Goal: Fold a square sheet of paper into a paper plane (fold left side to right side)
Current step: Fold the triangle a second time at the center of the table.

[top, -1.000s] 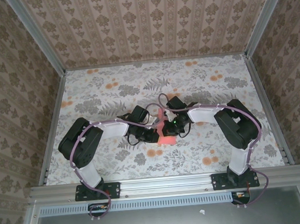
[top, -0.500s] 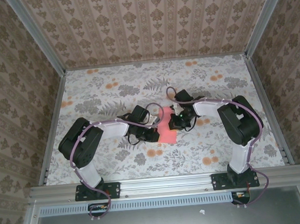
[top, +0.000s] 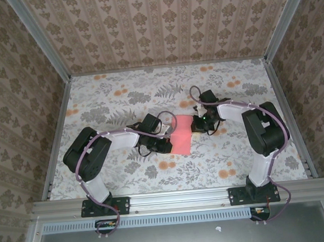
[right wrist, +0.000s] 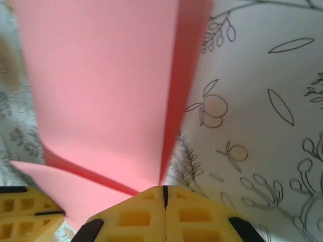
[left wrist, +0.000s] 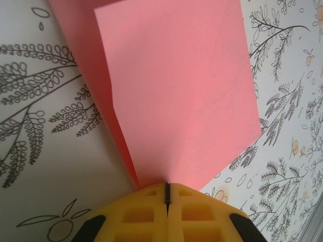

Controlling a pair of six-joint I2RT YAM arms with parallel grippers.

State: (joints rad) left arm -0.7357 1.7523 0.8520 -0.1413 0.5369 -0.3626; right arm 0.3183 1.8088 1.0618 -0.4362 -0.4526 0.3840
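Mid-bench, on a grey-leaf and orange-flower printed bench (top: 121, 104), two robot arms hold a thin salmon-pink sheet of paper (top: 181, 136) doubled over between them.

At the sheet's near left edge, the left tool (top: 171, 145) has its yellow fingers pressed together, pinching the paper. At the sheet's far right edge, the right tool (top: 196, 126) is likewise pressed together on it. Seen from the left wrist, one layer of the sheet lies over another, the lower layer showing along its left side. Seen from the right wrist, a sharp crease runs up through the sheet from the fingertips.
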